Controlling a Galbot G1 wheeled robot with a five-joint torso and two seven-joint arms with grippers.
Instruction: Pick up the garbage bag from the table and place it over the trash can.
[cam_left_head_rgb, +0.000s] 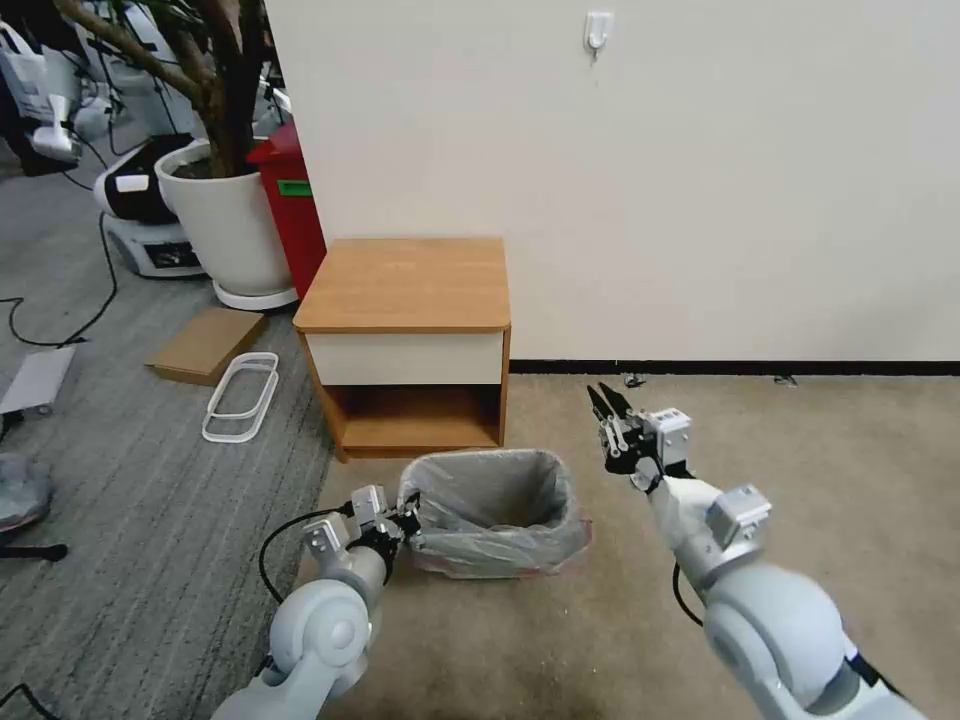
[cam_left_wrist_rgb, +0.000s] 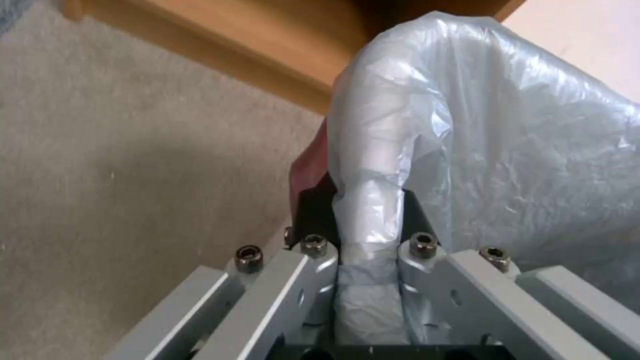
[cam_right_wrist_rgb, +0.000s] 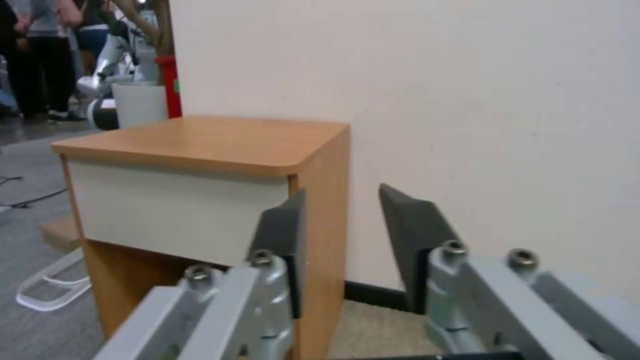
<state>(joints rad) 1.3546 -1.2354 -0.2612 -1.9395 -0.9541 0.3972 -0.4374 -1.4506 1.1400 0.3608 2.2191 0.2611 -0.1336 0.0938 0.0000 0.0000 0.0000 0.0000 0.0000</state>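
- Where its dark fingers straddle the left rim of the bin, the left gripper (cam_left_head_rgb: 412, 523) is closed down on the thin, crinkly, translucent grey plastic garbage bag (cam_left_head_rgb: 497, 505); the left wrist view shows a bag-covered stretch of rim running between the two fingers (cam_left_wrist_rgb: 313, 210), wrapped in plastic, with a pinkish-red edge of the bag lying just beside one of them.
- The garbage bag is draped over the small cream-beige rectangular plastic trash can (cam_left_head_rgb: 425, 553), lining its inside and folded out over the rolled rim on all the sides that can be seen; its pinkish-red hem hangs low on the outside along the front and right walls.
- The trash can stands on the beige carpet (cam_left_head_rgb: 800, 460), just in front of the small low wooden table (cam_left_head_rgb: 405, 283), an orange-brown nightstand with a white drawer front and an open lower shelf.
- The right gripper (cam_left_head_rgb: 608, 402) hangs in the air to the right of the trash can and well apart from it, its dark fingers (cam_right_wrist_rgb: 407, 235) parted with a clear gap between them and nothing in it; in the right wrist view they point toward the table's right front corner and the cream wall (cam_left_head_rgb: 700, 180) behind.
- Farther left, past the table, stand a tall red bin (cam_left_head_rgb: 292, 205) and a large white plant pot (cam_left_head_rgb: 228, 225) holding a tree trunk; on the grey carpet near them lie a flat brown cardboard piece (cam_left_head_rgb: 205, 343) and a pair of white oblong frames (cam_left_head_rgb: 241, 396).
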